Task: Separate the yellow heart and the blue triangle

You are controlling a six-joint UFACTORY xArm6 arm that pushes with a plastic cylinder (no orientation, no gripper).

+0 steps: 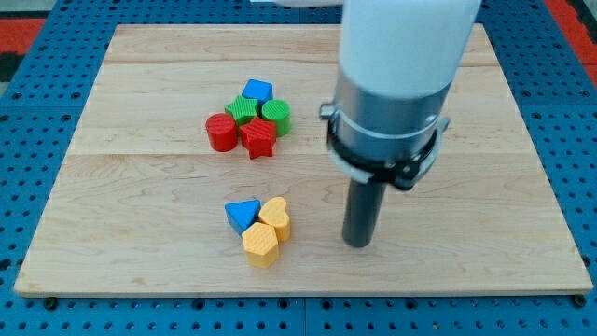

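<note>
Nearest the view's bottom sat a yellow hexagonal block (260, 245) with ribbed sides, touching the yellow heart (276, 217) just above it. The blue triangle (242, 215) pressed against the heart's left side, so the three formed one tight cluster on the pale, grained wooden board (140, 187). My tip (358, 243), the blunt end of a smooth dark rod with no fingers to open or close, rested on the board near the heart's right, apart from it. Toward the view's top lay a second cluster: a red cylinder (221, 132), a red star (258, 137), two green blocks (242, 110) (276, 116) and a blue block (256, 91), all ribbed plastic.
</note>
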